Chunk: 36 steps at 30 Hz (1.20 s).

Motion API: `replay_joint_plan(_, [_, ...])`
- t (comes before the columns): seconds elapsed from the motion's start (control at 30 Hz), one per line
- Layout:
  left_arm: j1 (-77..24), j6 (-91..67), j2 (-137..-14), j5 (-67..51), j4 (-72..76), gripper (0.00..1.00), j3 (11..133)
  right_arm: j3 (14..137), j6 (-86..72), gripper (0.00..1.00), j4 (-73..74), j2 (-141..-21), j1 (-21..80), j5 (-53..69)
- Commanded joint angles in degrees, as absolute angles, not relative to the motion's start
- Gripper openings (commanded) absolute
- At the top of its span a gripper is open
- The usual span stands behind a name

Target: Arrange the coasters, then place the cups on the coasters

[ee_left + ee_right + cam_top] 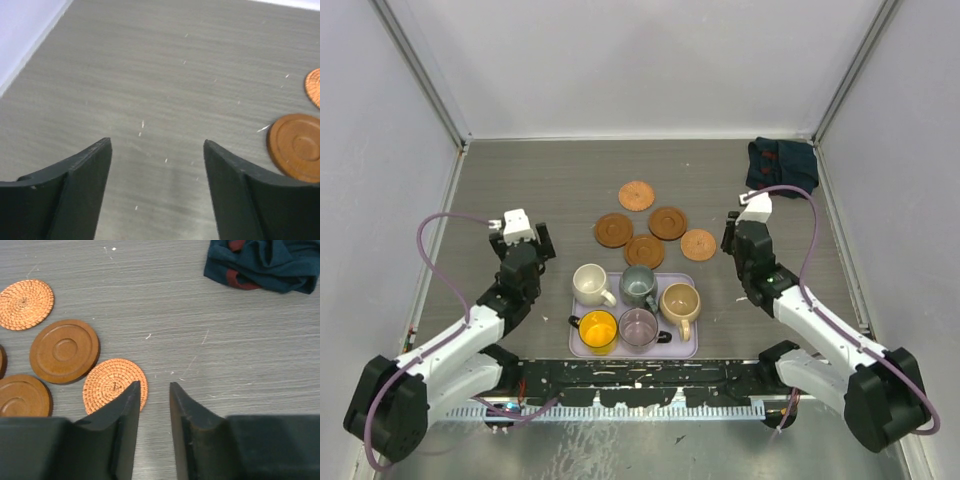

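So the five coasters (pixel 644 250) sit loose in a cluster on the table (pixel 550 180), between the two grippers and just past the tray. From the right gripper (pixel 152 387), the nearest woven coaster (pixel 115 385) is right at its left fingertip, partly hidden behind it. A smooth brown coaster (pixel 64 350) is a bit further left, touching or almost touching the woven one. Those jaws are down to a narrow gap with nothing in it. The dark blue cloth (pixel 262 262) is well ahead and off to its right.

The left gripper (pixel 157 145) has its jaws spread wide over bare table, holding nothing. One smooth coaster (pixel 295 147) peeks out just beside its right finger.

The cups (pixel 639 285) are all five on the lavender tray (pixel 632 353), nearer the bases than either gripper and between the two arms.

Both arms stretch forward from the near edge, angled slightly inward with wrists low over the table.
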State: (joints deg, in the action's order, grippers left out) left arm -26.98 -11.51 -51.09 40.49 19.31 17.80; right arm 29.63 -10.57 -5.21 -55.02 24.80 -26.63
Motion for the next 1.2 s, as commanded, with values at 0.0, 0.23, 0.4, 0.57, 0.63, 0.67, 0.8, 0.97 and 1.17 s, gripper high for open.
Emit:
replay_joint_plan(0.0, [-26.7, -8.3, -56.7, 36.6, 26.8, 0.65, 25.8, 34.0, -10.0, 0.24, -9.5, -58.5, 25.0, -24.1])
replay_joint_plan(0.23, [-26.7, -9.2, -68.7, 30.1, 27.7, 0.0, 34.6, 34.8, -11.1, 0.01, -9.9, -62.5, 24.9, -22.3])
replay_joint_plan(0.4, [-26.7, -8.6, -78.2, 20.9, 24.1, 0.0, 44.3, 35.6, -12.9, 0.01, -10.0, -66.0, 24.6, -19.8])
replay_joint_plan(0.57, [-26.7, -8.2, -88.6, 15.5, 16.6, 0.07, 57.1, 37.8, -15.8, 0.01, -9.3, -69.8, 24.1, -17.1])
replay_joint_plan(0.63, [-26.8, -8.0, -93.5, 12.3, 14.3, 0.08, 62.8, 38.9, -16.7, 0.01, -9.3, -71.7, 24.0, -15.4])
replay_joint_plan(0.67, [-26.8, -8.1, -95.5, 11.0, 13.8, 0.08, 64.9, 39.7, -16.9, 0.01, -9.2, -72.7, 24.1, -14.8])
replay_joint_plan(0.8, [-26.6, -8.3, -102.3, 6.1, 11.3, 0.04, 72.7, 42.7, -17.5, 0.01, -8.2, -76.8, 23.9, -13.6])
replay_joint_plan(0.97, [-26.5, -8.1, -108.1, 3.2, 6.8, 0.01, 79.6, 44.8, -18.2, 0.01, -7.6, -80.2, 23.9, -12.9])
replay_joint_plan(1.17, [-26.5, -8.7, -112.1, 0.2, 4.4, 0.13, 83.2, 45.3, -19.8, 0.01, -7.2, -83.2, 23.8, -9.5])
